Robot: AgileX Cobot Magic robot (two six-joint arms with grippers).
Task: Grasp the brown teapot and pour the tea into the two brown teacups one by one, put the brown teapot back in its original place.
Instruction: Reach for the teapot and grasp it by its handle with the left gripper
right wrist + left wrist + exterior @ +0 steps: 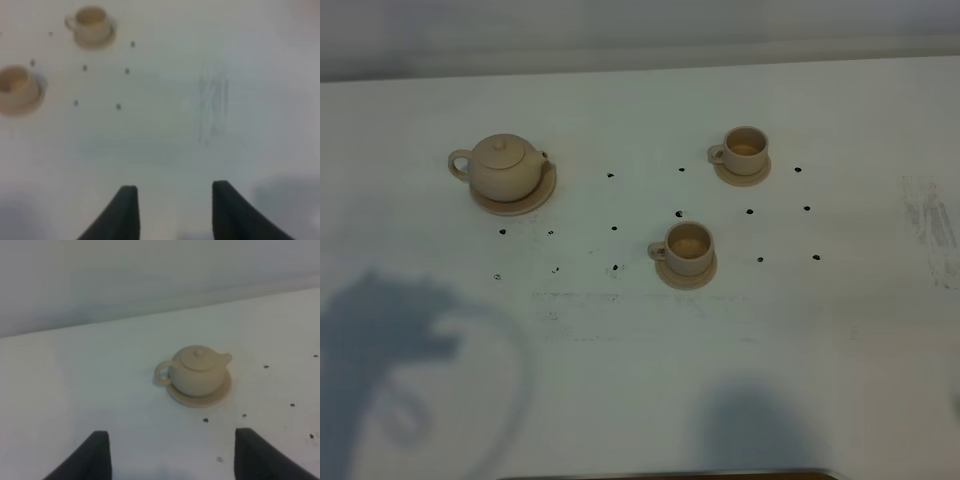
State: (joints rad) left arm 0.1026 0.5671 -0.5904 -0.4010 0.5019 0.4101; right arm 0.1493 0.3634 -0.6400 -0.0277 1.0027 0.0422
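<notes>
The brown teapot (504,167) stands on its wide round saucer (539,197) at the back left of the white table, handle to the left, spout to the right. It also shows in the left wrist view (198,372) on the saucer (221,392). One brown teacup (745,151) sits on its small saucer at the back right, the other teacup (688,246) nearer the middle. Both cups show in the right wrist view (91,22) (15,87). My left gripper (170,460) is open, well short of the teapot. My right gripper (172,210) is open over bare table. Neither gripper shows in the high view.
Small black dots (614,228) mark the white table (620,350) between the teapot and cups. Faint pencil scribbles (930,225) lie at the right. Arm shadows fall on the near left and near middle of the table.
</notes>
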